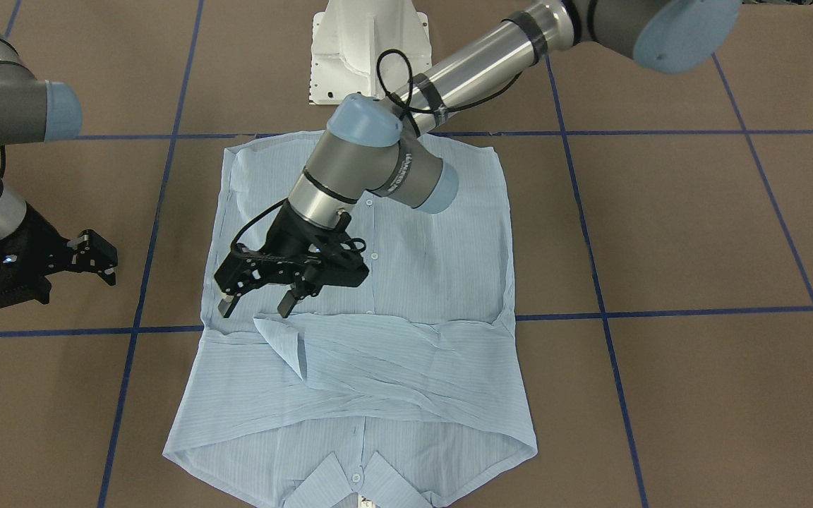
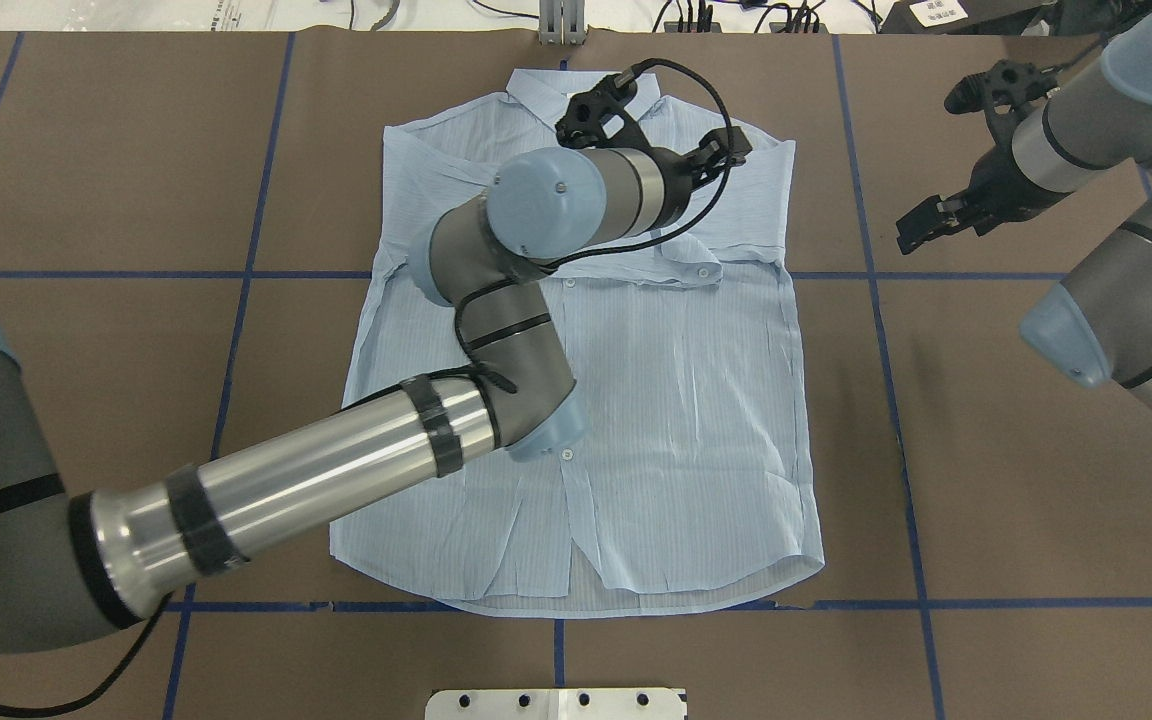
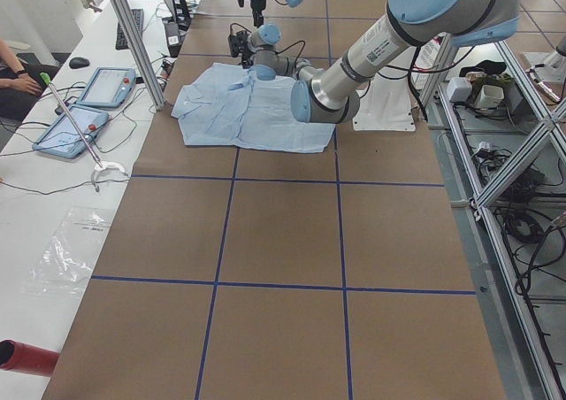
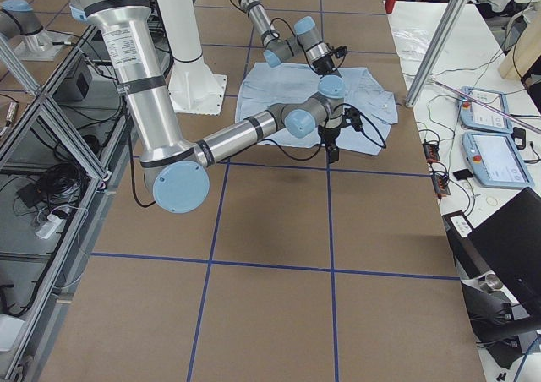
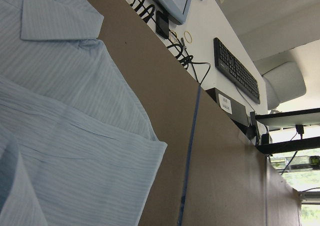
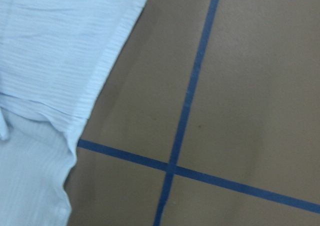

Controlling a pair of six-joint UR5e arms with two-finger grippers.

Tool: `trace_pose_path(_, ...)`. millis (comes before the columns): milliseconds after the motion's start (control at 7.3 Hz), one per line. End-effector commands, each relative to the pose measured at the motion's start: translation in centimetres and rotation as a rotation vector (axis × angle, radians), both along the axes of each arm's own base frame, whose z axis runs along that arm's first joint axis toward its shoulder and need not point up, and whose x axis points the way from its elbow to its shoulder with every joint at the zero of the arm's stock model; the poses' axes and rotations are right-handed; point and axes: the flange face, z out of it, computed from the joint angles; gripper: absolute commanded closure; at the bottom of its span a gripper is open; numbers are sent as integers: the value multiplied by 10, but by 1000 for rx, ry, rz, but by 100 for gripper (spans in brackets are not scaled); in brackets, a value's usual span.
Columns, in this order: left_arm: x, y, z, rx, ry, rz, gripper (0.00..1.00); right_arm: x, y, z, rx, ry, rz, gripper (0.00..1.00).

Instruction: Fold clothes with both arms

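Note:
The pale blue striped shirt (image 1: 435,282) lies flat on the brown table, buttons up. Its collar (image 1: 357,480) is at the side far from the robot, and both sleeves are folded across the chest. One cuff (image 1: 283,346) is turned up. My left gripper (image 1: 257,309) hovers open well above the shirt, on the collar side of that cuff, with nothing between its fingers. My right gripper (image 1: 99,257) is open and empty beside the shirt, over bare table (image 2: 921,225). The left wrist view shows the shirt's collar and shoulder (image 5: 60,111). In the right wrist view the shirt's edge (image 6: 45,46) is at the left.
Blue tape lines (image 1: 660,310) divide the table into squares. The white pedestal base (image 1: 368,49) stands at the robot's side. Beyond the far edge is a desk with tablets (image 3: 106,86) and a keyboard (image 5: 235,68), and a person's hand (image 3: 13,73) rests there.

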Motion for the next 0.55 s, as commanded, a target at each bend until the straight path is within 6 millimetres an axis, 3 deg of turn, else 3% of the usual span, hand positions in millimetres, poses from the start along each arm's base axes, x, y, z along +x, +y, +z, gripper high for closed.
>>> trace_pose_path(0, -84, 48, 39, 21, -177, 60, 0, -34, 4, -54, -26, -65, 50, 0)
trace_pose_path(137, -124, 73, 74, 34, -211, 67, 0, -61, 9, -73, -31, -73, 61, 0)
trace_pose_path(274, -159, 97, 113, 63, -247, 92, 0, -103, 17, -89, 8, -42, 66, 0)
trace_pose_path(411, -187, 115, 133, 65, -255, 108, 0, -141, 6, -100, 39, -9, 77, 0)
